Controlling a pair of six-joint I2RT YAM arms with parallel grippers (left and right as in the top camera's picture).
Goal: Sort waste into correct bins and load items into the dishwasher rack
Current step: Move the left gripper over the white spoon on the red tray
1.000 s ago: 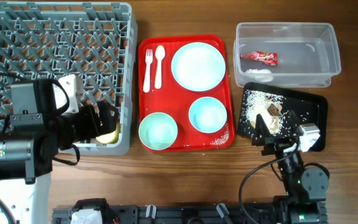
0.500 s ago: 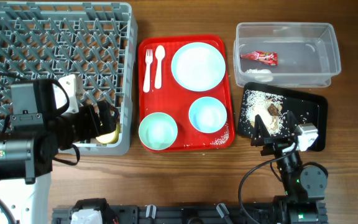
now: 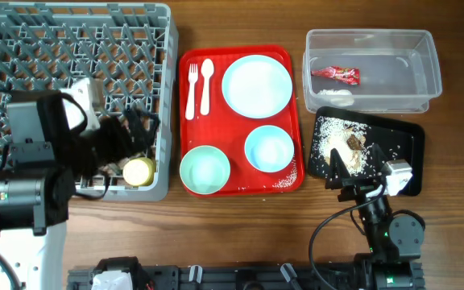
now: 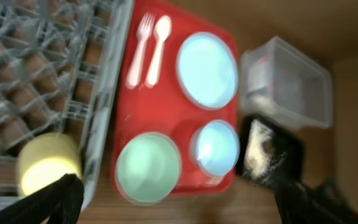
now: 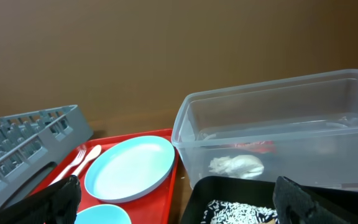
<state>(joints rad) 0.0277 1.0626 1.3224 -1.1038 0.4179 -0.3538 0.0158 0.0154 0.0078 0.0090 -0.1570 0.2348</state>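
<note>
Snack wrapper (image 3: 335, 74), print unreadably small

A brown wood-grain counter (image 3: 240, 234) is stretching across the whole overhead view, and a plain brown wall (image 5: 135, 50) is rising behind it.

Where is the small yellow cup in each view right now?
Overhead: yellow cup at lower left, in the lower right corner of the grey rack.
Left wrist: bottom left, within the rack.
Right wrist: not in view.
Shared landmark: the pale-blue plate on the red tray, seen in all three.
</note>
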